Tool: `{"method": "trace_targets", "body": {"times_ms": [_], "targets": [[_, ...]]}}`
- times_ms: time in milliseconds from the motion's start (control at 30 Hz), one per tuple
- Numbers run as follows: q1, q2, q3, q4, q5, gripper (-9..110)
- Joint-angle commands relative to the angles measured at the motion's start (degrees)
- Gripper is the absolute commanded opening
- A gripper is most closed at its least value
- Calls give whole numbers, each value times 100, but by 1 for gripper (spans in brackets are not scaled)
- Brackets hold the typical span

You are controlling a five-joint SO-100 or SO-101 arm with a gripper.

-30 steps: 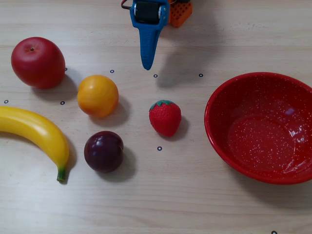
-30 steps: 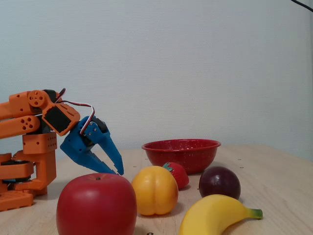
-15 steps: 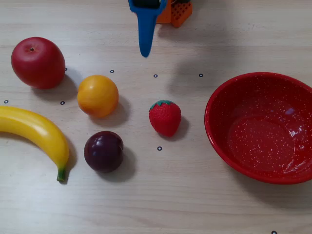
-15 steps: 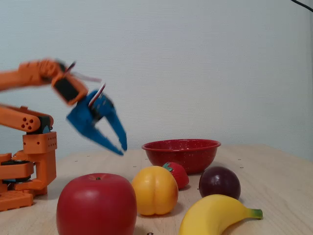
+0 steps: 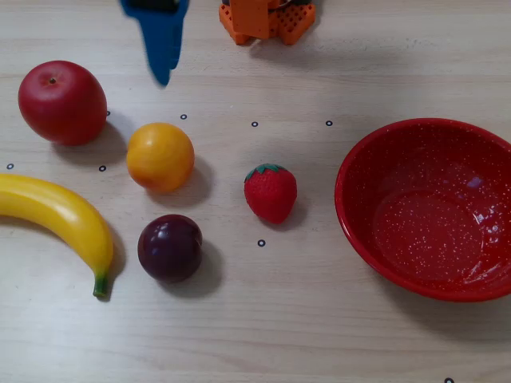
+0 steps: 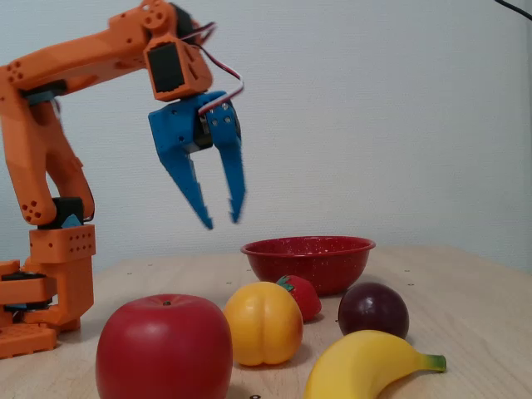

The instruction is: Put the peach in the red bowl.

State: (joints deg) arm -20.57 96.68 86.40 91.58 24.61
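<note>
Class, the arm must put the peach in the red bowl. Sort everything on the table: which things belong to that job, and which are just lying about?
Belong to the job:
peach
red bowl
gripper, open, in the air

Just lying about:
red apple
banana
plum
strawberry

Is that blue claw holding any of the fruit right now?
No. The gripper hangs open in the air, nothing between its fingers. The peach lies untouched on the table, and the red bowl is empty.
</note>
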Motion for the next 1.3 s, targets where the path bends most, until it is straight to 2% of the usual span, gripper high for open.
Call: {"method": "trace_targets", "body": {"times_ms": [0,200,433,900,1267], "targets": [[-202,-246,-659,325,431,27],[-492,-1424,-1151,316,782,36],[-721,-1942,-1248,26,1213,46],[-571,-2602,-738,-940,1503,48],[-387,-2830,-677,-861,1547,49]]}}
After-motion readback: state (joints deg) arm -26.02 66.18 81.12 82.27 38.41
